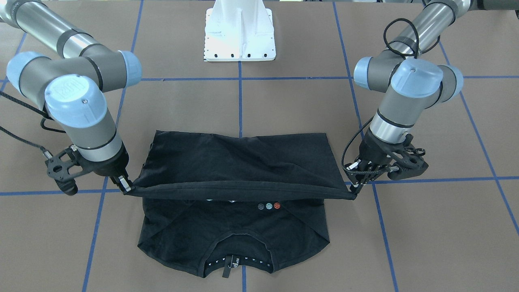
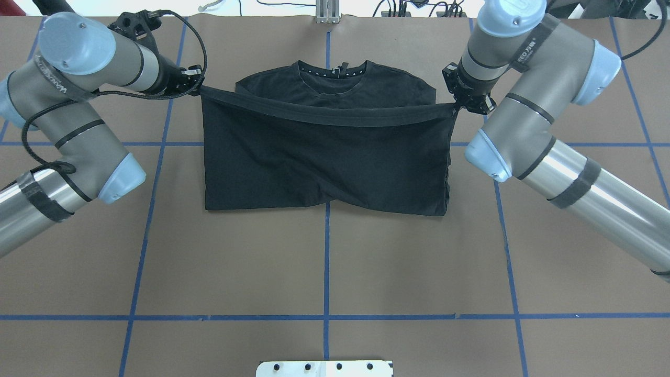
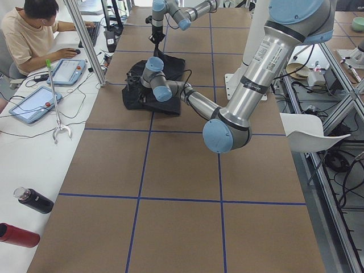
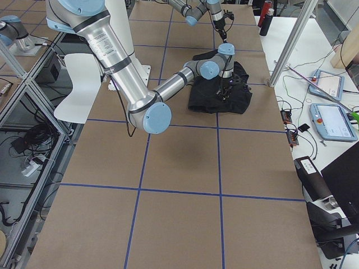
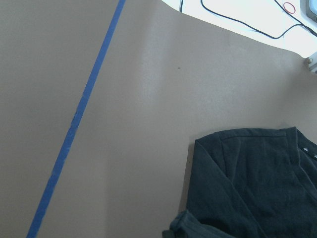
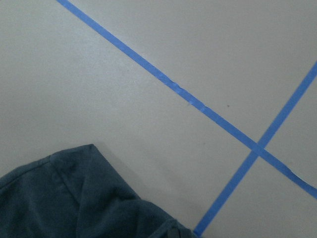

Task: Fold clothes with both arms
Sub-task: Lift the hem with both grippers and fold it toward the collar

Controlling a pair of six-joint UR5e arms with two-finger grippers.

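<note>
**Hem-to-collar fold under way; the hem has not been laid down.**

In the front-facing view, the black short-sleeved T-shirt (image 1: 239,160) is seen on the brown paper-covered surface (image 1: 425,227), straight out from the white pedestal base (image 1: 240,36). Its hem is held raised and taut between the left gripper (image 1: 357,188) and the right gripper (image 1: 125,185), each pinched closed on one hem corner. The sleeves appear already tucked in. In the overhead view, the hem is shown carried nearly to the collar, at the shirt's end farthest from the base. In both wrist views, a shoulder corner is seen lying flat. Lowering, release and perhaps a further fold are judged to remain.
</note>
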